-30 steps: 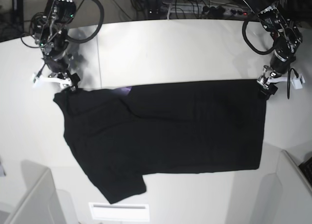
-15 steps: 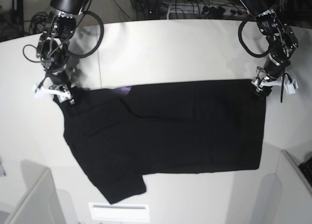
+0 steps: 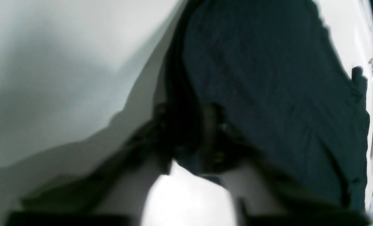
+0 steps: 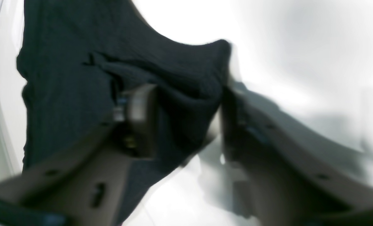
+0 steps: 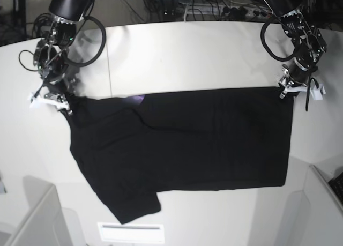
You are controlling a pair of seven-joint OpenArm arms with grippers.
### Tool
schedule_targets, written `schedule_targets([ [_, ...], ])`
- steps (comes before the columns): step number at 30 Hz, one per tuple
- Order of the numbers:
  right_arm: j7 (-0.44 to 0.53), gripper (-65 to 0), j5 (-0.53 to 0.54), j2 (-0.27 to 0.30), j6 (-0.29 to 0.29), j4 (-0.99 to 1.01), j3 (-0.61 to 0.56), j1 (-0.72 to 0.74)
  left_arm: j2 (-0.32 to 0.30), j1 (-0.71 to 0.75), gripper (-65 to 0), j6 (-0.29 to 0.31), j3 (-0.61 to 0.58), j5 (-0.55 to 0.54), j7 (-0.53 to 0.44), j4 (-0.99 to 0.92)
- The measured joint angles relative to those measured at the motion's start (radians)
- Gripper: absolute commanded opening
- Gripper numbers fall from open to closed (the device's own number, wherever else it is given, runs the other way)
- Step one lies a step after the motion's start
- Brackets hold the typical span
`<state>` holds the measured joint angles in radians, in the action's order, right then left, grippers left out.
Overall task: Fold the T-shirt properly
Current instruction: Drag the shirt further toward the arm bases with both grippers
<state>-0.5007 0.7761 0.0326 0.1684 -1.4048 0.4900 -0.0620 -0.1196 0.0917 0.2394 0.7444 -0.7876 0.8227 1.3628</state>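
Base view shows the black T-shirt [image 5: 182,149] spread flat across the middle of my white table [image 5: 187,53], plain side up, with a small purple patch showing at its far edge near the collar. One short sleeve pokes out toward the near edge of the table, and the hem runs along the side where my right arm works. My left gripper [image 5: 289,90] sits at the far shoulder corner; in the left wrist view [image 3: 189,147] the picture is blurred, but my jaws stand narrow with black cloth bunched between them, so I am pinching that corner. My right gripper [image 5: 56,102] is down at the opposite far corner, by the hem. In the right wrist view [image 4: 186,125] my two fingers [image 4: 139,119] stand partly apart, with a raised fold of the cloth lying between them; one finger rests on the fabric, the other just beside its edge, not yet clamped.
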Motion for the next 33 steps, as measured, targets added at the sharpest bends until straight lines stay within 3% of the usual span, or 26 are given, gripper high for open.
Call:
schedule_targets([
  [2,-0.004,-52.4,-0.011,0.000,-0.004,0.002,0.000,0.000,-0.001,0.001,-65.0,0.000,0.000,0.001,0.001,-0.001],
  [7,-0.026,-65.0,-0.016,0.002,-0.090,0.007,0.000,-0.003,-0.022,0.005,-65.0,0.000,-0.002,0.001,0.005,-0.002],
  [15,-0.039,-65.0,-0.006,0.060,-0.110,0.026,-0.001,-0.010,-0.135,0.027,-65.0,0.002,-0.101,-0.014,0.049,0.004],
  [25,-0.046,-65.0,-0.006,0.026,-0.113,-0.113,0.000,-0.136,-0.124,0.153,-65.0,0.004,-0.099,-0.013,0.055,0.138],
  [33,-0.095,-65.0,-0.006,0.029,-0.110,-0.211,0.001,-0.208,-0.084,0.261,-65.0,0.001,-0.060,-0.009,0.057,0.223],
])
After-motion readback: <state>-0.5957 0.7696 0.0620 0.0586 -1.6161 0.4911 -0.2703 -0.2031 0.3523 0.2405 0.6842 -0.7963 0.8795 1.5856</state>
